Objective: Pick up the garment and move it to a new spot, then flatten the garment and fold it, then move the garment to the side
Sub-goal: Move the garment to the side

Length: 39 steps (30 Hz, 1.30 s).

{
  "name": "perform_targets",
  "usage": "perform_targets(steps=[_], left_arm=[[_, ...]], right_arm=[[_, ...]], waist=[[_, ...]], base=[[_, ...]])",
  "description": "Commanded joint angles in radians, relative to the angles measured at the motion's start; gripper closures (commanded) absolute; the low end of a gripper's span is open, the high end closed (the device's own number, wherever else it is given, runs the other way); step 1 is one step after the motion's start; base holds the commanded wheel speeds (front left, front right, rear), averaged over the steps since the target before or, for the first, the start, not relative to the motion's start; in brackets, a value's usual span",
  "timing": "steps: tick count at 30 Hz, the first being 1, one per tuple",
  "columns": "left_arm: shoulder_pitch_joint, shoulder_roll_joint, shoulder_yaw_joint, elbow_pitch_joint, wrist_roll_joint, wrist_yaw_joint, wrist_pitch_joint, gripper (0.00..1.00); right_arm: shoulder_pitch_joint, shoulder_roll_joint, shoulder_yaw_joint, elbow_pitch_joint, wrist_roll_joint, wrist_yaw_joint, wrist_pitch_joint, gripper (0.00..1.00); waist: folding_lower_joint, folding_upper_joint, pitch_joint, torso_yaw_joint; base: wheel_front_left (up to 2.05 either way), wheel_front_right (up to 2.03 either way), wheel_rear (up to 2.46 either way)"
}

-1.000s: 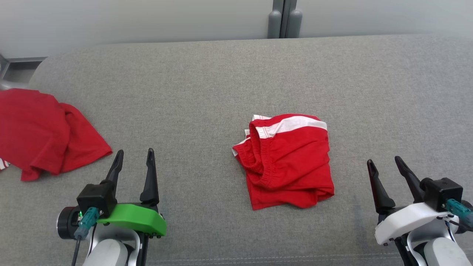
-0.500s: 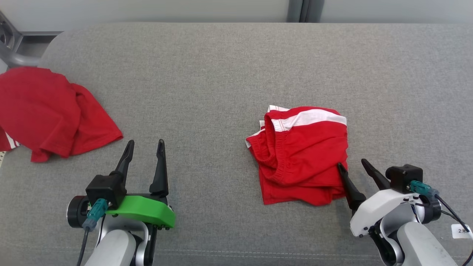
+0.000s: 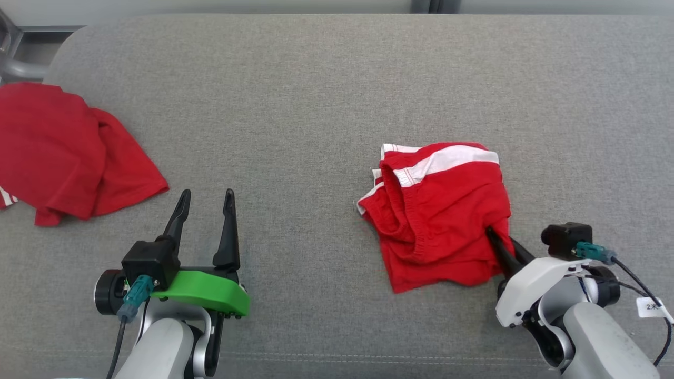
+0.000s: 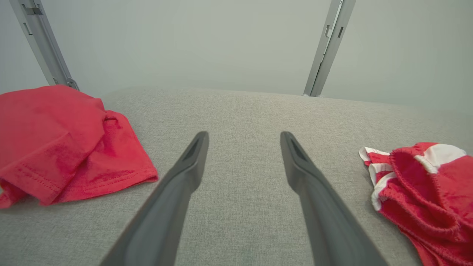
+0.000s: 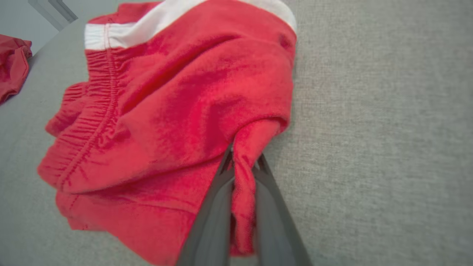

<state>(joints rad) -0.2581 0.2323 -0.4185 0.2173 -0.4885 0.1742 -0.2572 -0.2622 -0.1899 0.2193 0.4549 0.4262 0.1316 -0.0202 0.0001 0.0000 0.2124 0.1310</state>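
The garment [image 3: 437, 210] is a bunched pair of red shorts with a white band, lying right of centre on the grey couch surface [image 3: 316, 105]. My right gripper [image 3: 500, 239] is shut on a fold at the garment's lower right edge. In the right wrist view the red cloth of the garment [image 5: 177, 111] is pinched between the two fingers of the right gripper [image 5: 244, 162]. My left gripper [image 3: 205, 197] stands open over bare fabric at the lower left. In the left wrist view the left gripper [image 4: 244, 138] holds nothing, and the garment [image 4: 425, 192] lies to its right.
A second red garment [image 3: 58, 152] lies crumpled at the far left edge of the couch; the left wrist view shows this red garment [image 4: 63, 140] too. Metal frame posts [image 4: 329, 48] rise behind the couch against a pale wall.
My right gripper reached in to the garment's lower right edge and shut on a fold of it. The head camera tilted, shifting the picture. The left gripper stayed open and still.
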Motion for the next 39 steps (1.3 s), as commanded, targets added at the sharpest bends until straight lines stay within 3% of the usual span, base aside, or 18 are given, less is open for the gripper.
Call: perform_targets(steps=[1, 8, 15, 24, 30, 39], left_arm=[[-0.018, 0.001, 0.006, -0.005, 0.009, -0.002, -0.006, 0.00], [-0.027, 0.010, 0.011, -0.029, 0.017, -0.003, -0.008, 0.00], [-0.067, 0.028, 0.003, -0.076, 0.039, -0.004, 0.004, 0.00], [-0.153, 0.040, -0.033, -0.133, 0.074, -0.015, 0.050, 0.00], [-0.196, 0.044, -0.056, -0.169, 0.095, -0.021, 0.078, 0.00], [-0.251, 0.058, -0.078, -0.238, 0.124, -0.020, 0.112, 0.00]], right_arm=[[-0.011, -0.021, -0.010, -0.010, -0.015, -0.002, -0.010, 1.00], [-0.011, -0.060, -0.037, -0.053, -0.058, -0.002, -0.023, 1.00], [-0.051, -0.111, -0.055, -0.077, -0.106, -0.002, -0.037, 1.00], [-0.221, -0.154, -0.078, 0.038, -0.058, -0.002, -0.093, 1.00], [-0.382, -0.209, -0.083, 0.193, -0.026, -0.002, -0.158, 1.00], [-0.551, -0.277, -0.069, 0.397, -0.012, -0.002, -0.209, 1.00]], waist=[[-0.0001, 0.0000, 0.004, -0.018], [-0.0001, 0.0000, 0.020, -0.094], [-0.0001, 0.0000, 0.075, -0.237], [-0.0001, 0.0000, 0.132, -0.377], [-0.0001, 0.0000, 0.179, -0.404], [-0.0001, 0.0000, 0.256, -0.386]], base=[[0.00, 0.00, 0.00], [0.00, 0.00, 0.00], [0.00, 0.00, 0.00], [0.00, 0.00, 0.00], [0.00, 0.00, 0.00], [0.00, 0.00, 0.00]])
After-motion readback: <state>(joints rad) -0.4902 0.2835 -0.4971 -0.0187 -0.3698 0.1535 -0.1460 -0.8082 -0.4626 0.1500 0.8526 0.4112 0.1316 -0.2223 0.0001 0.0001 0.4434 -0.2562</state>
